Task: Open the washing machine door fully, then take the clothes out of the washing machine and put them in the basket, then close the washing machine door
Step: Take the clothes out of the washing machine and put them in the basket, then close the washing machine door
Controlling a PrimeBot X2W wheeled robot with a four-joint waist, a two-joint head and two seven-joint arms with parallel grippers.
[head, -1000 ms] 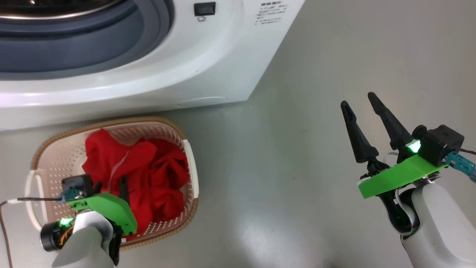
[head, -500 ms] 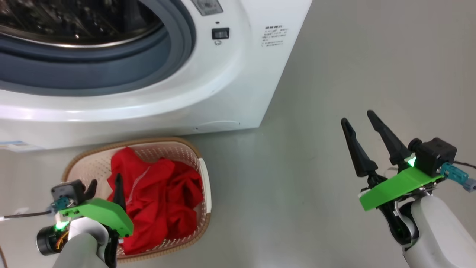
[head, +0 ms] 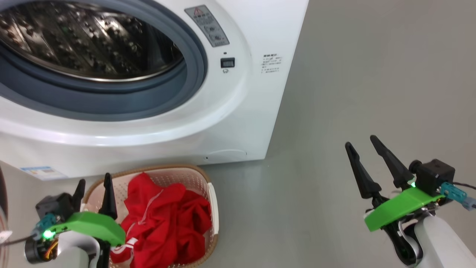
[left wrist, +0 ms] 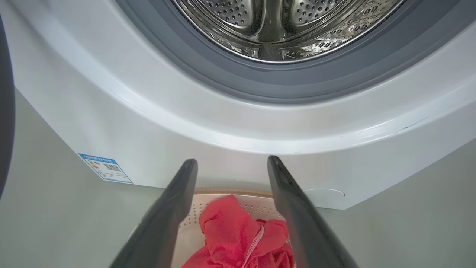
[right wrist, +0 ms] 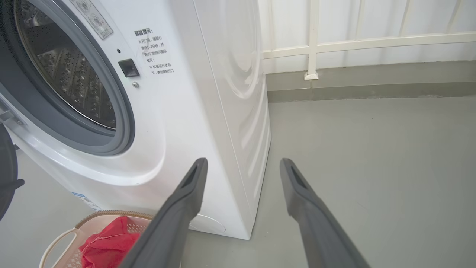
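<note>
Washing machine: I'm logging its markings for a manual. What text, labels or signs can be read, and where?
"温馨提示:" heads the printed notice on the washing machine front; lines below too small.
Grey warning label: red triangle sign, text unreadable.
Blue label: QR code, print too small.

The floor (head: 353,74) is just plain smooth grey, a bit glossy, with soft pale light patches on it. In the right wrist view a low grey kerb (right wrist: 372,80) runs along its far edge, lighter band on top and a darker strip under it. Behind that there's a white wall (right wrist: 409,15) with a white rail frame (right wrist: 372,41) across it, and one upright post (right wrist: 313,33) comes down to a little flared foot (right wrist: 311,76) sitting right on the kerb.
</note>
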